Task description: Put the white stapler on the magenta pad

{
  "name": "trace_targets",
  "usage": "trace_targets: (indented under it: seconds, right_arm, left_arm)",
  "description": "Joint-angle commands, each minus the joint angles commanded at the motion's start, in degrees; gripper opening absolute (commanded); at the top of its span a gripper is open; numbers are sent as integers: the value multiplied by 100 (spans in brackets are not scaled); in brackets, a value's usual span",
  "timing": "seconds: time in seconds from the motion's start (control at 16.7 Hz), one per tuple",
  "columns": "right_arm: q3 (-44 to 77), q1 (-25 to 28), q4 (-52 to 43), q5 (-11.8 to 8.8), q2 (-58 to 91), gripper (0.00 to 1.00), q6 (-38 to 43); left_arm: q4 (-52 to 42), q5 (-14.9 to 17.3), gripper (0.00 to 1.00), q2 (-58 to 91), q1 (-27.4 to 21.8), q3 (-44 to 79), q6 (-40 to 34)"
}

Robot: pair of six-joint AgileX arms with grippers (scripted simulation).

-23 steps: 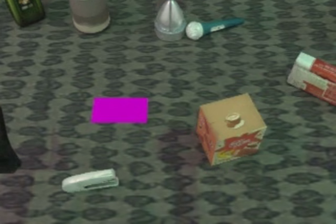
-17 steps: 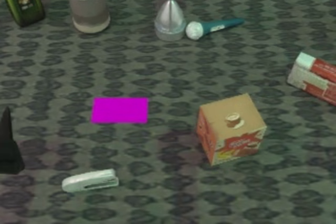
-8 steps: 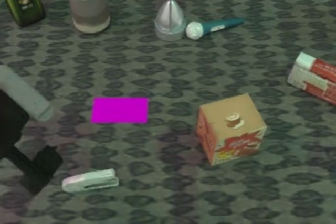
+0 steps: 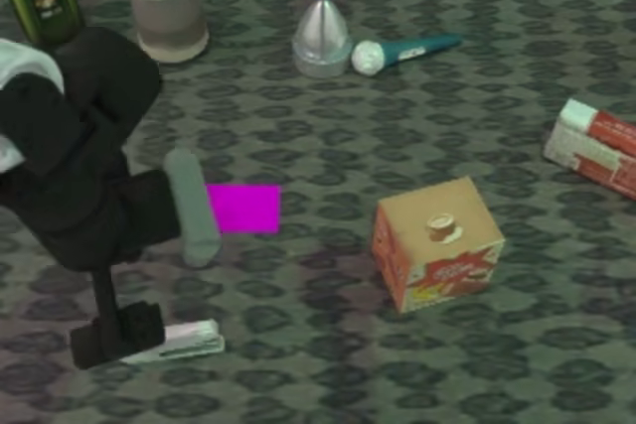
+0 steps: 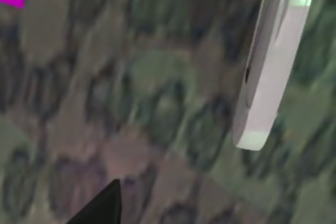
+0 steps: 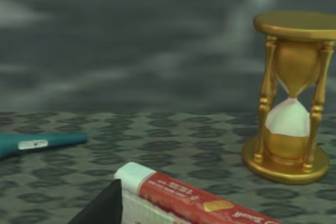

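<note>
Hovering over the near-left of the table, the left gripper sits off to one side of the white stapler, which lies flat on the patterned table at about seven o'clock from centre. Only one dark fingertip shows in the left wrist view, so I cannot tell whether the pincer is apart or together. Nothing is gripped yet; the stapler rests free, well apart from the magenta pad, which sits at roughly one o'clock from it, partly hidden under the arm.

Handling, by my read: a small, rigid, light piece with smooth sides, likely a bit slippery. Its long body calls for a pinch across the narrow width, near the middle, fingers square to the dark slot side so it doesn't pivot or squirt out.

Over at three o'clock the right gripper stays parked out of the top view, its wrist camera facing a red-and-white carton and a gold hourglass.
</note>
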Motion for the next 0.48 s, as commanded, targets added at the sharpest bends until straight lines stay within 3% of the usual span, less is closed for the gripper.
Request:
trace_targets:
  seconds: [0.48]
  right_arm:
    - [0,0,0,0,0,100,0]
  left_arm:
    - [-483,-13,100,733,-236,569,431]
